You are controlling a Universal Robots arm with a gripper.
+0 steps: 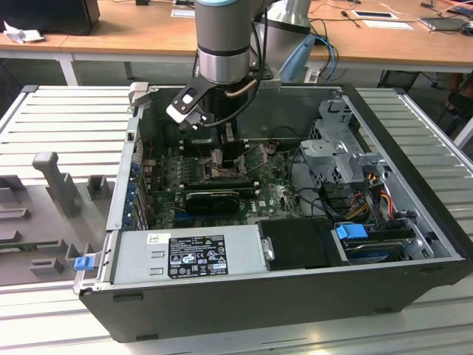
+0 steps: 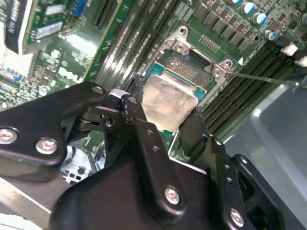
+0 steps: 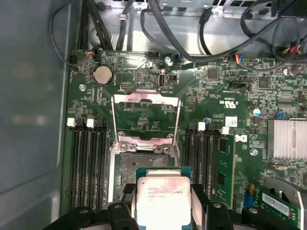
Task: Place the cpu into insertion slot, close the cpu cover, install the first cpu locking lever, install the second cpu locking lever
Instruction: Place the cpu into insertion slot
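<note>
Worktop (image 1: 66, 111), ribbed silvery metal. Bears an open black computer case (image 1: 295, 296). Grey moulded fixture (image 1: 52, 192) lies beside the case, on the exterior view's left.

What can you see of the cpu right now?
The cpu is a small, flat square chip. It has a pale silvery metal lid with faint print, and its green substrate shows as a thin rim. It is held lid up in the gripper, whose black fingers press on two opposite edges. It hangs above one edge of the insertion slot and does not look seated. In the second wrist view it looks slightly tilted relative to the socket.
</note>
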